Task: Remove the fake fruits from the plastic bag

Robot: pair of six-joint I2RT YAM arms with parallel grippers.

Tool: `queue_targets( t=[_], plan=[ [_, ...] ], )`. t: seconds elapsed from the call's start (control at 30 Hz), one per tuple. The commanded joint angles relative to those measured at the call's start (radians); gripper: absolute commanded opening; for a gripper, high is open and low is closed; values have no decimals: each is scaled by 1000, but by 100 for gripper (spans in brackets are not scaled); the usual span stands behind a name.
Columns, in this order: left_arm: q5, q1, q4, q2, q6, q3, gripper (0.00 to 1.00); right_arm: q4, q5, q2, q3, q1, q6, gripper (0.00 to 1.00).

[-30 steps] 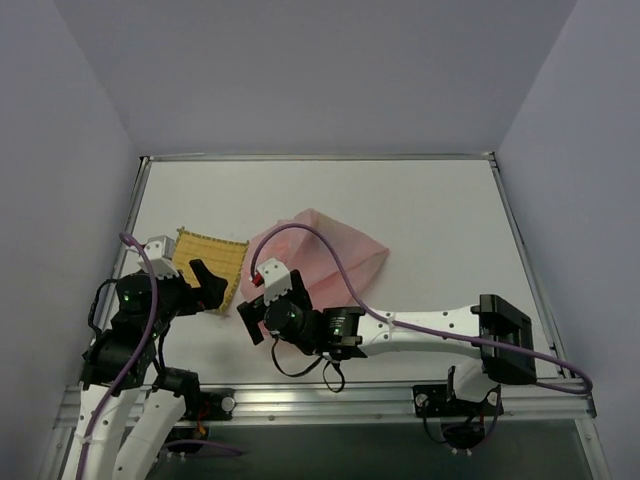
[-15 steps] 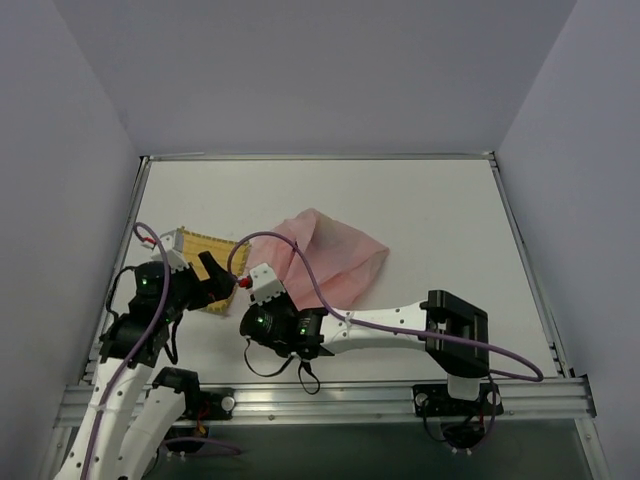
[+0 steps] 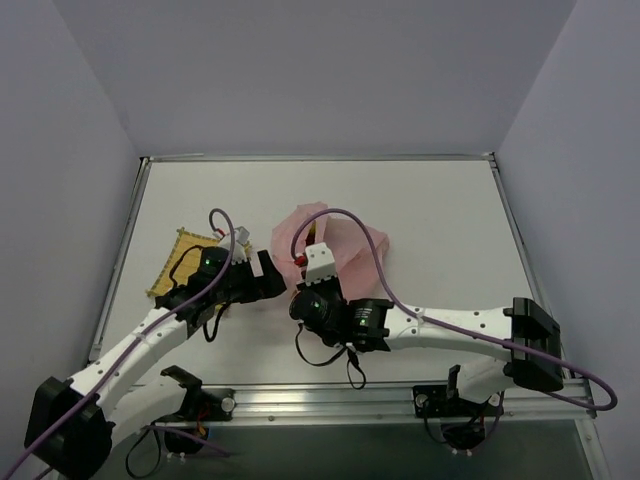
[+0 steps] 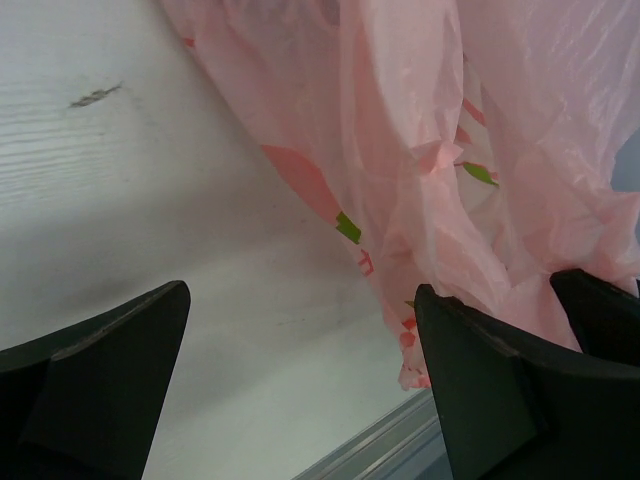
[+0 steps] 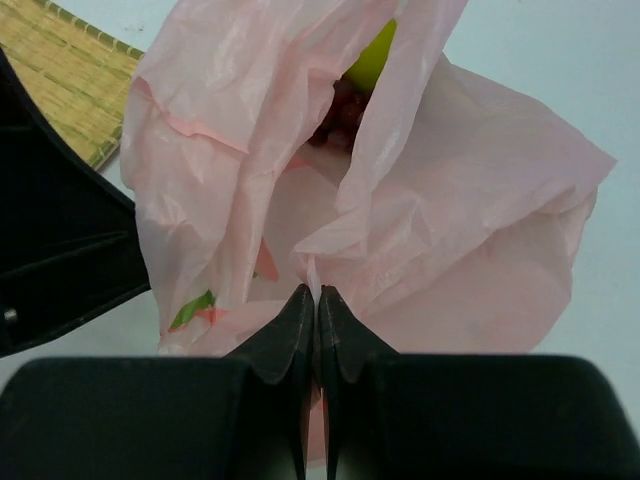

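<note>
The plastic bag (image 5: 450, 200) is showing as thin, crinkly, translucent pink film with a faint sheen. A yellow-green fruit (image 5: 372, 58) inside is looking smooth. The woven mat (image 5: 60, 70) is looking rough and straw-like, and the white surface (image 4: 120, 200) is appearing matt and faintly grained.

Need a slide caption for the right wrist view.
Right hand pinches the plastic bag; a yellow-green fruit and dark red grapes show inside its mouth.

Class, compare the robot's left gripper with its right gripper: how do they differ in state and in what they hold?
The left gripper stands wide open; the right gripper is shut tight. The left gripper holds nothing, with bare table showing between its jaws; the right gripper pinches a fold of the plastic bag. Both are black and sit close to that bag.
</note>
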State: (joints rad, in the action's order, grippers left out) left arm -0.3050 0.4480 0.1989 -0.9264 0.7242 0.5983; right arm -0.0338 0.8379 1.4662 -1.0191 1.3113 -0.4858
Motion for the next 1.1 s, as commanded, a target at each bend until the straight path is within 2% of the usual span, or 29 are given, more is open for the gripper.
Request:
queue_targets(
  t=[0.0, 0.13, 0.33, 0.4, 0.43, 0.47, 0.53, 0.57, 0.6, 0.67, 0.8, 0.93, 1.07],
  plan=[
    [-51, 20, -285, -60, 75, 21, 94, 0, -15, -55, 46, -32, 1, 1],
    [-66, 23, -409, -86, 116, 0, 94, 25, -57, -81, 91, -40, 4, 1],
    [-10, 69, -460, -186, 103, 35, 94, 83, -72, -151, 128, -79, 6, 0],
    [18, 80, -469, -235, 98, 46, 99, 121, -121, -207, 143, -102, 22, 0],
    [38, 78, -480, -250, 96, 49, 90, 133, -143, -227, 158, -116, 27, 0],
    [50, 80, -486, -274, 93, 52, 65, 150, -178, -263, 166, -147, 29, 0],
    [73, 80, -489, -284, 92, 61, 38, 153, -206, -296, 174, -173, 39, 0],
    [93, 80, -496, -281, 92, 61, 15, 152, -215, -317, 178, -193, 44, 0],
    [110, 83, -501, -275, 93, 64, 5, 152, -229, -325, 180, -201, 49, 0],
    [156, 84, -495, -250, 86, 78, 2, 150, -244, -343, 183, -219, 59, 0],
    [265, 86, -373, -143, 37, 106, 2, 152, -279, -379, 179, -265, 70, 0],
    [363, 86, -228, 62, -3, 135, 2, 140, -353, -420, 140, -270, 81, 0],
    [385, 86, -84, 95, -42, 214, 2, 103, -404, -417, 35, -241, 99, 0]
  ],
)
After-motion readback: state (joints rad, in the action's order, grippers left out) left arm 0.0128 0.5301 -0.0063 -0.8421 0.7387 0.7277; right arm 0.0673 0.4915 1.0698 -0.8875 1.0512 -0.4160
